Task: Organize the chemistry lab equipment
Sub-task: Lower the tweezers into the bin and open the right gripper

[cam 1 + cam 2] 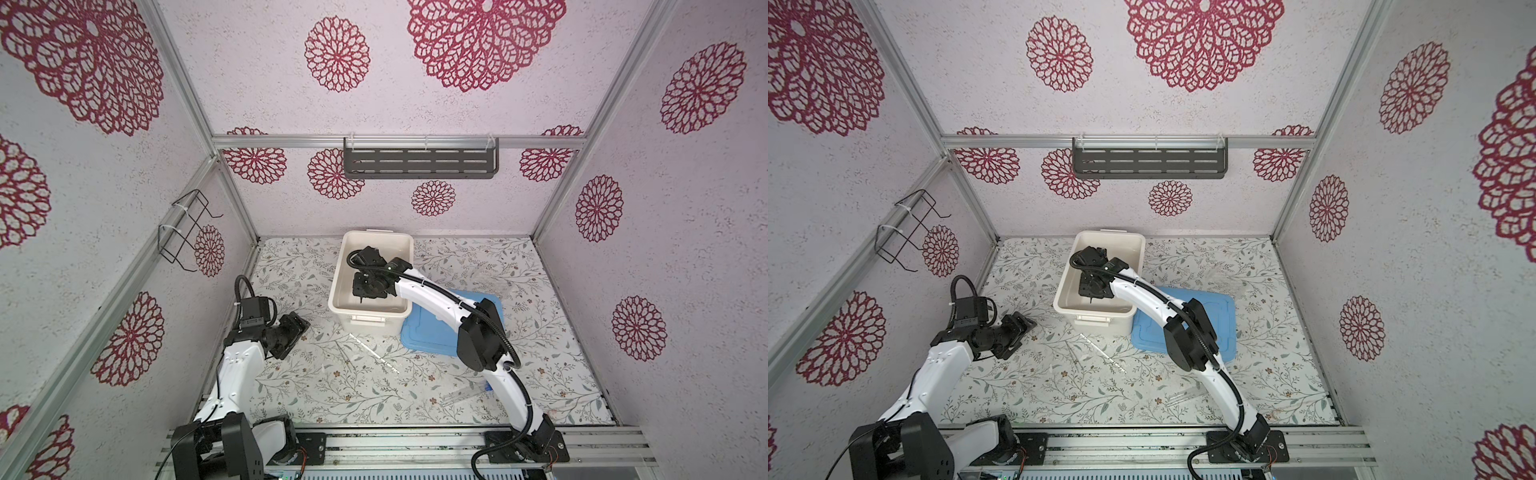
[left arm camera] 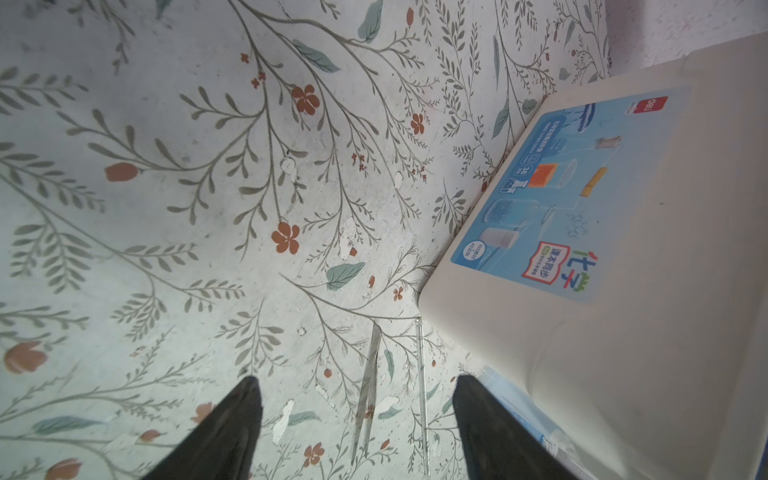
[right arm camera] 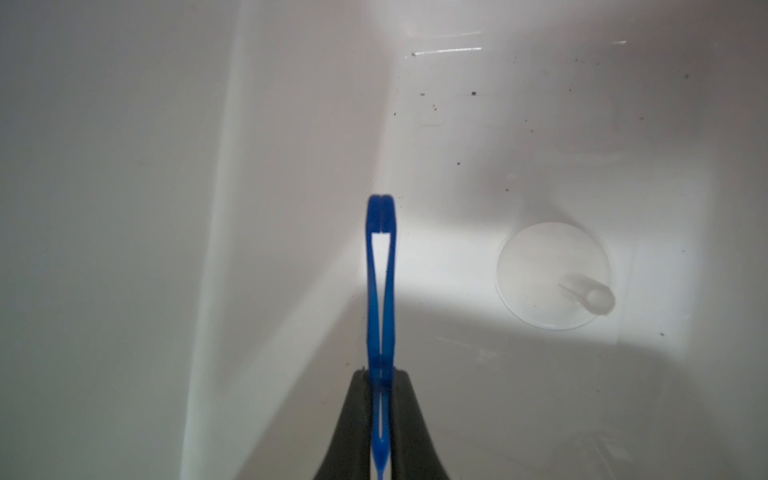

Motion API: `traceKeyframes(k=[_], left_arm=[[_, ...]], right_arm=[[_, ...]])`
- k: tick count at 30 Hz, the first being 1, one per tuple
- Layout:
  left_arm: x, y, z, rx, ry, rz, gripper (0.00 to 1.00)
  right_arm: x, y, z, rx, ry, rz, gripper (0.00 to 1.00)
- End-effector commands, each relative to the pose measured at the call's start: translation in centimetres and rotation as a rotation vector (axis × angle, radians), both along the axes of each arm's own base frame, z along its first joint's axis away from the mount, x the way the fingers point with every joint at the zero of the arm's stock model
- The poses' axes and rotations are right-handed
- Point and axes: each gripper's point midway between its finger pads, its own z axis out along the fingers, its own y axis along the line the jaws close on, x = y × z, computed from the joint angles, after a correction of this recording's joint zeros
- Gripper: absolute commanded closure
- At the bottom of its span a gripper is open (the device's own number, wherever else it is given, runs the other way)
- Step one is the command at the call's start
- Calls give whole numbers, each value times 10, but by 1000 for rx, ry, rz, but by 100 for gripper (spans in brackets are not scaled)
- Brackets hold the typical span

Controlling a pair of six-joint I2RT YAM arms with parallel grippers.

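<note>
Floral tabletop (image 1: 316,390) carried the white bin (image 1: 374,328) in both top views, your right hand (image 1: 360,297) down inside it, your left hand (image 1: 298,327) near the left edge. From the left wrist, its jaws stood apart; metal tweezers (image 2: 365,395) and a thin clear stick (image 2: 422,395) lay near the bin. From the right wrist, your right hand (image 3: 380,376) was clamped on the slim blue tool (image 3: 381,214) inside the bin, near a clear dish (image 3: 550,274).

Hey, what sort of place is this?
Likely a staged robot test booth, not a real lab: aluminium frame, flower-patterned wall panels, a left arm and right arm bolted to a front rail.
</note>
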Motion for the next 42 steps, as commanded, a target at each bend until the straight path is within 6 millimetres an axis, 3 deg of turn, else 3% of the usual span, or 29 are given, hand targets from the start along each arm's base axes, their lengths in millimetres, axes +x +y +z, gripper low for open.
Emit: traceKeyframes(k=[1,10,14,19,21,25,31,35,42], left_arm=[[1,-5,1,-7,0,-5,24],[-5,-18,-5,5,24,-24,24],[-6,-19,-4,-1,15,-21,24],[-9,-29,-3,-5,16,-37,25],[-13,-35,-5,4,28,-55,25],[-21,-44,-9,36,54,-86,25],[-35,-63,-21,88,92,-135,34],[-44,-74,-22,163,115,-192,39],[-56,-82,-27,245,134,-252,43]], right_arm=[[9,6,-4,45,16,-38,89],[9,11,-27,43,49,-21,84],[11,13,-20,61,35,-16,73],[16,8,6,77,-13,-25,61],[17,5,22,86,-37,-26,54],[18,0,60,113,-106,-25,54],[14,-15,143,177,-280,-7,53],[3,-40,185,178,-393,-2,52],[-25,-92,226,173,-599,-4,48]])
